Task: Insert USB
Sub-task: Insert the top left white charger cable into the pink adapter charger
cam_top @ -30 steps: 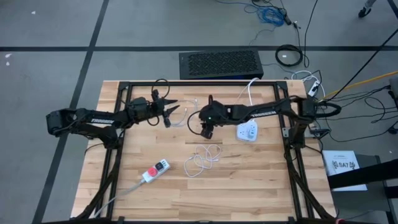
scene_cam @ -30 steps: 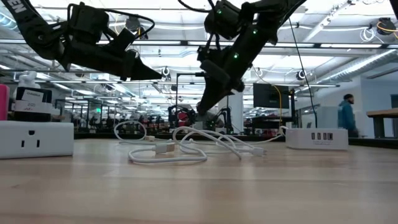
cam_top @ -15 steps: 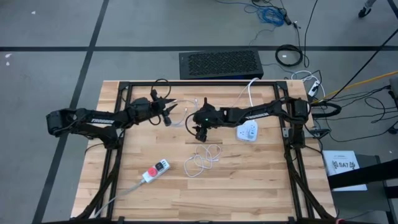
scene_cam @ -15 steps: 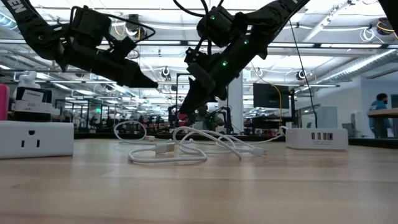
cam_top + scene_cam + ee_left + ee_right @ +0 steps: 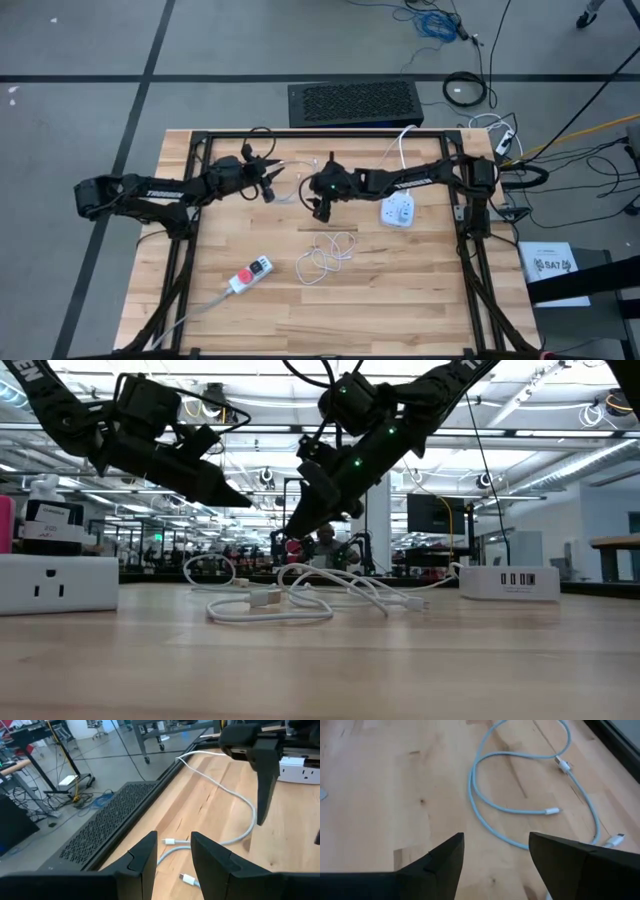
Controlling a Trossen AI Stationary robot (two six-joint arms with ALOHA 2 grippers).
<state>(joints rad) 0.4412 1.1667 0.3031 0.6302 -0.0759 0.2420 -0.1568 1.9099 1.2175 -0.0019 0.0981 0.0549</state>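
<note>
Light wooden butcher-block table (image 5: 400,300) set in a black frame, standing on a grey floor. Lying on it: a loosely coiled white USB cable (image 5: 325,255) near the middle; a second white cable (image 5: 295,180) toward the far edge; a white USB charging hub (image 5: 398,212) right of centre; a white power strip with a red plug-in adapter at front left.
</note>
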